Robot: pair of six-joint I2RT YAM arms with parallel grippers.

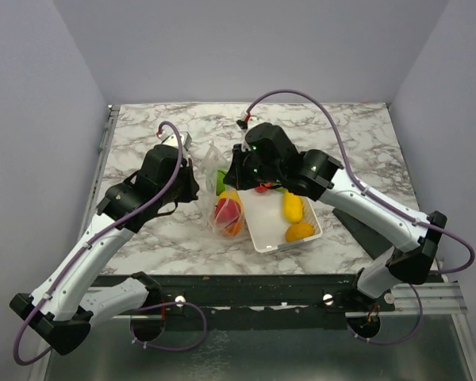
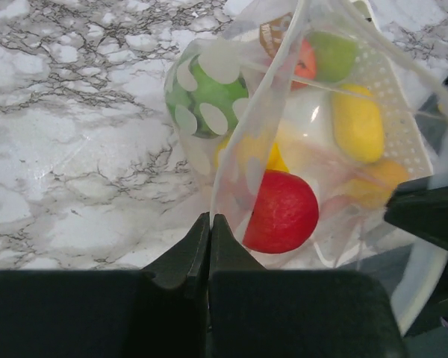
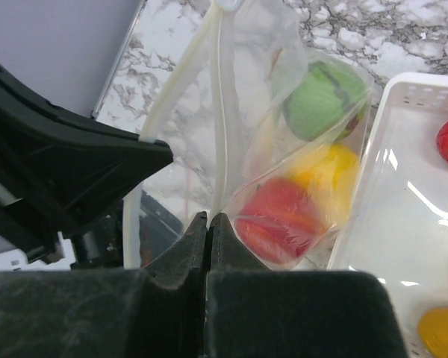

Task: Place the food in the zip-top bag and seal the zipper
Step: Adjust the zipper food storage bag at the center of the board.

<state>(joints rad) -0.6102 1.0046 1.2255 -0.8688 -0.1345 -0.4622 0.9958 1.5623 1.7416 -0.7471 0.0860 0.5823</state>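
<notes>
Right, the zip-top bag (image 1: 224, 208) stands upright on the marble table (image 1: 341, 135) between the arms, with red, yellow and green food (image 2: 282, 212) inside. More fruit waits in the white basket (image 1: 263, 238) just beside it. The left gripper (image 2: 210, 239) and right gripper (image 3: 209, 235) each pinch a lip of the zipper (image 3: 219, 112). Best bet: bring the lips together level, then press from the joined end.

Overhead looks down; close wrist views share the bag (image 3: 284, 149).
</notes>
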